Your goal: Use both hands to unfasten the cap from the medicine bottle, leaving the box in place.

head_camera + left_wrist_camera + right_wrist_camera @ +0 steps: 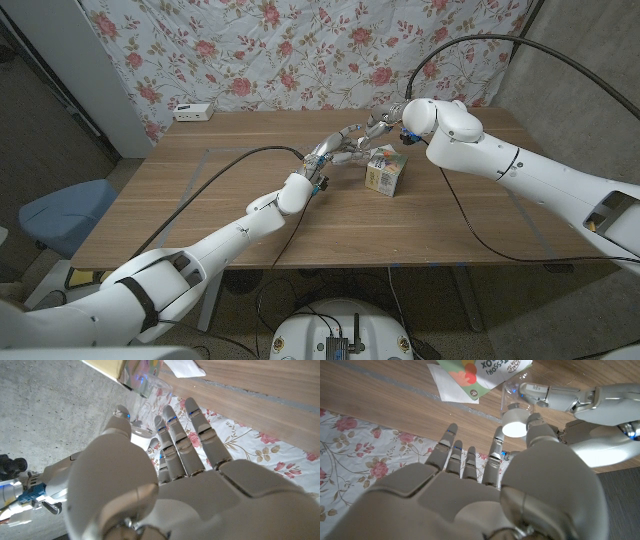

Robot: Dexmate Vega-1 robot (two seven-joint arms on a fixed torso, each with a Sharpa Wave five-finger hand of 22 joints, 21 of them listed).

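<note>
Both arms reach out over the desk (200, 200) and meet by the box (386, 172). The left hand (335, 150) wraps its fingers around the clear medicine bottle (512, 397), while the right hand (385, 125) reaches for its white cap (515, 425), just beside the box.

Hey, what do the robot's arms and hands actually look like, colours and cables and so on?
Both arms are glossy white shells with dark seams. The left hand and right hand are pale grey-silver, with segmented fingers showing small blue lights. Black cables trail from each arm across the table.
</note>
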